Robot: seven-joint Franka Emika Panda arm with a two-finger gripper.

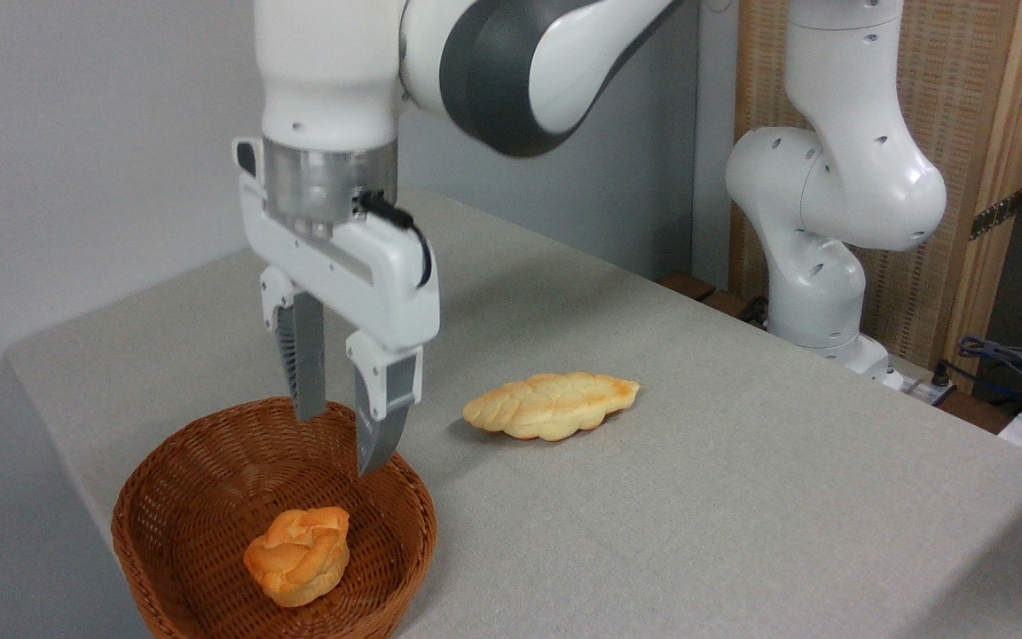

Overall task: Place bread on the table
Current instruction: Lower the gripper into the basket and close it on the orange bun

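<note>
table [742,497]: loaf [551,405] lies mid-surface | basket [209,497] at near-left corner: bun [298,555] inside, not yet lifted | gripper [344,439]: fingers apart, empty, above basket's far side | left: grasp bun, move to table

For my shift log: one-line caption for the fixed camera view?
Open gripper hovers over wicker basket holding the knotted bun; braided loaf lies on the table.
</note>
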